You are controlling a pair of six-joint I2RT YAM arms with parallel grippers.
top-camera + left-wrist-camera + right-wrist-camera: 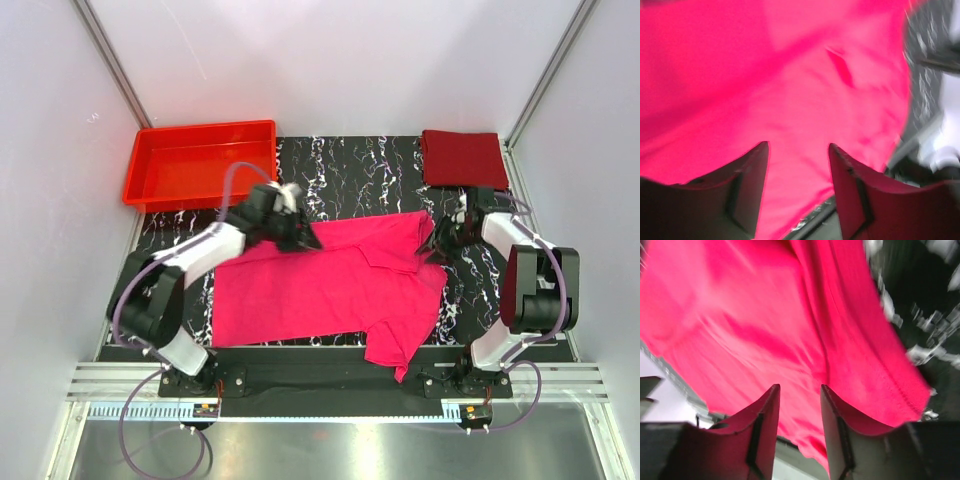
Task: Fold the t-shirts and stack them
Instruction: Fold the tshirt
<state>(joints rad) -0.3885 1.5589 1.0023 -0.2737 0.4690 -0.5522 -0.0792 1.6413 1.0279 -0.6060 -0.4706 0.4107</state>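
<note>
pink shirt [330, 290] spread flat mid-mat [350, 165], maroon shirt [463, 158] folded at the far right corner, red tray [200, 165] far left. left gripper [304, 239] and right gripper [438, 244] at the pink shirt's far edge, jaws parted, gripping nothing.

The table [350, 165] holds three things. A tray [205, 128] sits at the far left corner. A folded t-shirt [463, 158] lies at the far right corner, well apart from the tray. A spread t-shirt [330, 285] lies flat on the near middle of the table, between the two arms, and one part of it reaches over the near edge towards the right. The left gripper [300, 235] is at this shirt's far left edge. The right gripper [440, 240] is at its far right corner, just before the folded t-shirt.
</note>
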